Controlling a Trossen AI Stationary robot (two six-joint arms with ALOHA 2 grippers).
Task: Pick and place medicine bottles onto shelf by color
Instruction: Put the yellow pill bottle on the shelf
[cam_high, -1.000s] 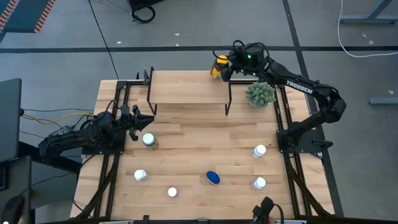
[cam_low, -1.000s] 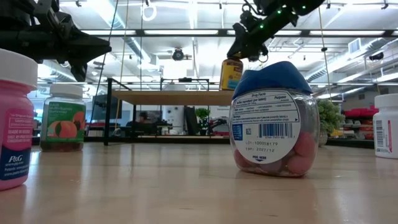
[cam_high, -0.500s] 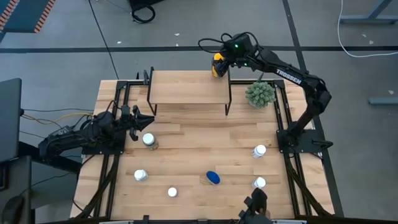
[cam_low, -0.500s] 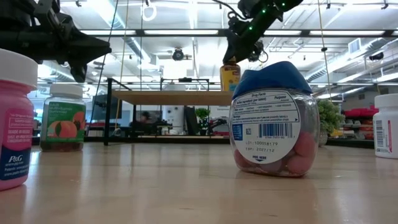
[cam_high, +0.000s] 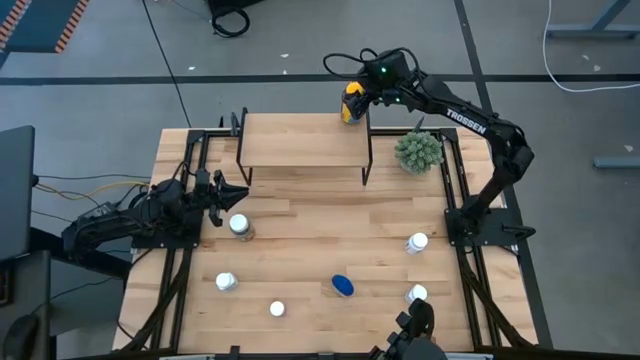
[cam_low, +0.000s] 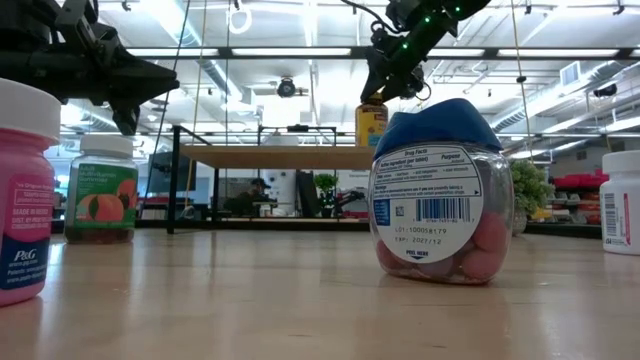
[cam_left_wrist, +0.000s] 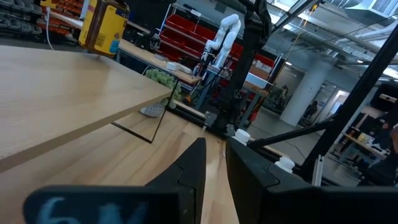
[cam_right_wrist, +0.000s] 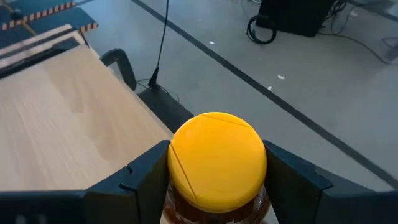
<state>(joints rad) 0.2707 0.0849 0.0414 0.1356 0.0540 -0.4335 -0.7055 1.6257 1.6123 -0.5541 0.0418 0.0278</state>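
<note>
My right gripper (cam_high: 362, 92) is at the far right corner of the shelf (cam_high: 300, 142), shut on the amber medicine bottle with the yellow cap (cam_high: 350, 101), which shows as the amber bottle (cam_low: 371, 122) in the low view. My left gripper (cam_high: 228, 190) waits slightly open over the table's left side, level with the shelf's near edge, touching nothing. On the table stand white-capped bottles (cam_high: 240, 225) (cam_high: 226, 282) (cam_high: 277, 309) (cam_high: 417, 242) and the squat blue-lidded bottle (cam_high: 343, 286). My right gripper pinches the amber bottle between its two fingers (cam_right_wrist: 146, 171) at the sides of the yellow cap (cam_right_wrist: 180, 165). The fingers slant down from the table's far right. The bottle leans slightly, its base (cam_left_wrist: 93, 50) at the shelf's top; I cannot tell whether it rests there.
A green spiky plant (cam_high: 418, 150) stands just right of the shelf, below my right arm. Another white-capped bottle (cam_high: 417, 294) stands near the table's front right. The shelf's top is bare wood apart from the corner with the amber bottle.
My right gripper has moved a little toward the table's far edge, and has tipped more steeply downward. The amber bottle went with it, toward the shelf's far right corner. The arm's elbow has folded upward.
</note>
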